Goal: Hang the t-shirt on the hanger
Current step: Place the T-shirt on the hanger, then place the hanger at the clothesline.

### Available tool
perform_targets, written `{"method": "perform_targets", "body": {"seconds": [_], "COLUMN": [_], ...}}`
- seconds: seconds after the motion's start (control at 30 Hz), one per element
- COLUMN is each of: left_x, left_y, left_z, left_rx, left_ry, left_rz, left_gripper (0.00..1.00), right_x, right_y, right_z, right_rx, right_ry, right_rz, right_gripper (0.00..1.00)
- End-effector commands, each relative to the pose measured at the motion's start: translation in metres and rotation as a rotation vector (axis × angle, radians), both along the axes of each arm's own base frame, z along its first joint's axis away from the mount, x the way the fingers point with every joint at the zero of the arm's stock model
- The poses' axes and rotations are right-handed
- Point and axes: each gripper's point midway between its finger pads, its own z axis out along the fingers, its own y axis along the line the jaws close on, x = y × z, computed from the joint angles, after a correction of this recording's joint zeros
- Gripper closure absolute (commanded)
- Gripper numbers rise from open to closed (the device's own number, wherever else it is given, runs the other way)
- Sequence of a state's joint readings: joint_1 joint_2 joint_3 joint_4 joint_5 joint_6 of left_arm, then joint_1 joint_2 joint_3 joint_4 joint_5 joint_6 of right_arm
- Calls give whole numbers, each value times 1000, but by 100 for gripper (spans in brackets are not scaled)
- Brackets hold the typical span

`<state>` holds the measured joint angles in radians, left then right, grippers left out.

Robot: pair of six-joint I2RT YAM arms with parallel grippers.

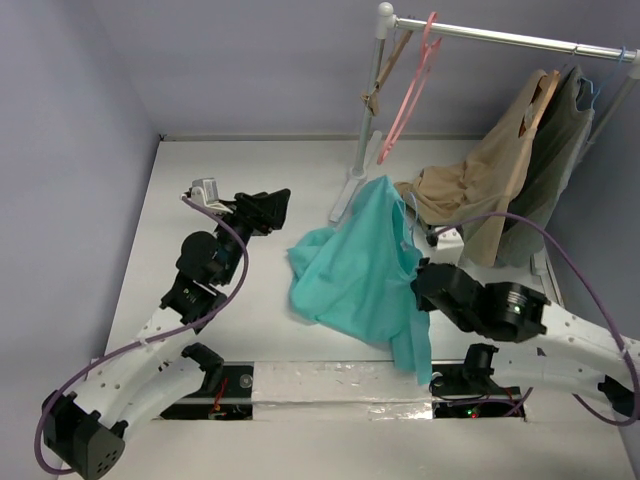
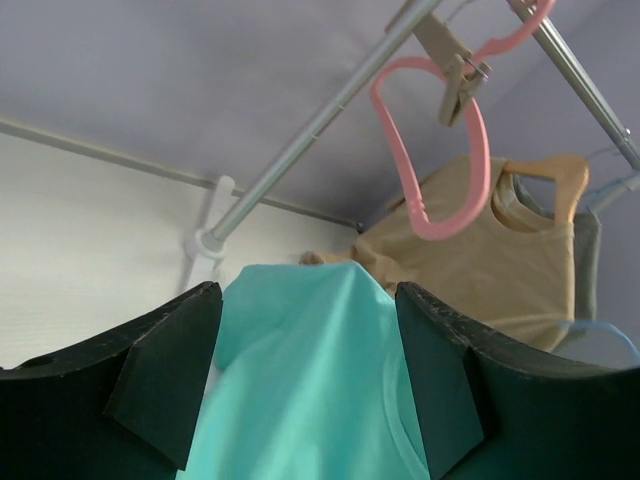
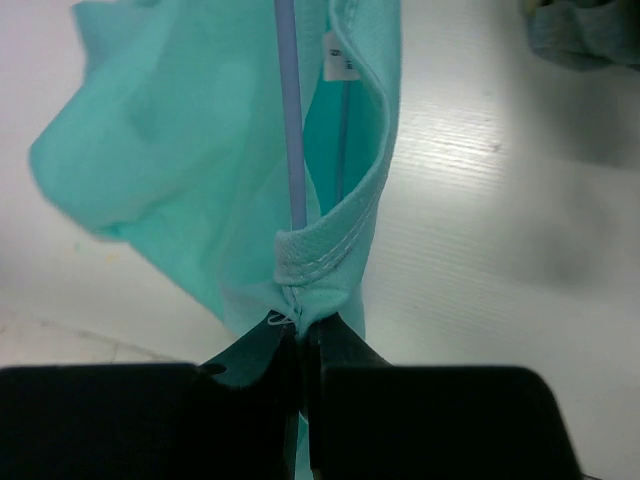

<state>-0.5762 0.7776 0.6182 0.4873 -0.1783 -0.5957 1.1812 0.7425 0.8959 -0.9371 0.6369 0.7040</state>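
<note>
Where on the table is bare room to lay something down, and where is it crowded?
Bare: the back-left table, between left gripper, wall and rack foot. Crowded: the right side, with t-shirt, tan garment and right gripper.

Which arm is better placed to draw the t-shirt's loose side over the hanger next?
Left, probably. The left end effector is open, empty and faces the t-shirt. The right end effector is shut on the collar at the hanger, so it likely cannot let go.

Bright, even light; soft shadows
</note>
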Motion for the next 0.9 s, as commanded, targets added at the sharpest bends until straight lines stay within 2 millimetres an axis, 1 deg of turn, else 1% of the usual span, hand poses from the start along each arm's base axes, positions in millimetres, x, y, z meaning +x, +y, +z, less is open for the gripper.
{"method": "perform_targets", "body": {"seconds": [0.0,0.03,0.07,0.1,0.13,0.17,0.2,0.23,0.27,0.3,0.33,0.37,0.4,0.47,0.5,0.53,0.63,0.67,0.7,0.73,0.8,0.83,0.87], "left_x": [-16,-18,-21,-26,-29,-33,-35,-39,-39,-39,-41,-40,-39,-39,-39,-41,-39,-38,-38,-39,-41,-41,-42], "left_y": [-10,-9,-12,-14,-14,-17,-17,-18,-17,-15,-16,-15,-13,-9,-6,-6,0,2,3,4,3,3,3], "left_z": [16,16,15,16,15,13,14,12,10,9,6,3,0,-8,-11,-15,-21,-24,-24,-23,-22,-23,-22], "left_rx": [-3,8,15,22,26,35,40,45,54,61,68,74,81,91,97,108,120,123,123,120,112,113,111], "left_ry": [-62,-62,-62,-75,-85,-91,-99,-105,-104,-107,-108,-104,-103,-99,-99,-105,-93,-87,-88,-95,-104,-106,-109], "left_rz": [-85,-89,-104,-128,-139,-153,-162,-171,-168,-156,-161,-154,-140,-122,-107,-108,-75,-67,-60,-59,-68,-67,-69], "left_gripper": [32,32,32,25,22,17,2,1,1,1,1,1,1,1,1,1,1,1,1,1,1,1,1], "right_x": [39,54,60,66,75,83,87,93,100,109,113,122,130,140,145,151,163,167,170,176,182,186,187], "right_y": [-17,-25,-26,-27,-27,-37,-41,-46,-50,-60,-65,-67,-81,-92,-97,-106,-113,-121,-123,-125,-134,-136,-138], "right_z": [24,27,30,36,50,58,66,85,90,98,105,121,128,143,155,167,190,196,202,213,222,233,238], "right_rx": [-43,-43,-36,-19,5,10,12,14,-5,-17,-38,-29,-46,-61,-58,-53,-22,-24,-25,-36,-66,-84,-90], "right_ry": [-94,-106,-114,-135,-184,-205,-219,-258,-265,-282,-299,-334,-354,-386,-410,-449,-512,-528,-545,-576,-596,-623,-642], "right_rz": [-206,-248,-253,-259,-256,-299,-313,-332,-353,-394,-401,-422,-468,-500,-515,-535,-541,-558,-558,-561,-588,-598,-605], "right_gripper": [100,100,100,100,100,100,100,100,100,100,100,100,100,100,100,100,100,100,100,100,100,100,100]}}
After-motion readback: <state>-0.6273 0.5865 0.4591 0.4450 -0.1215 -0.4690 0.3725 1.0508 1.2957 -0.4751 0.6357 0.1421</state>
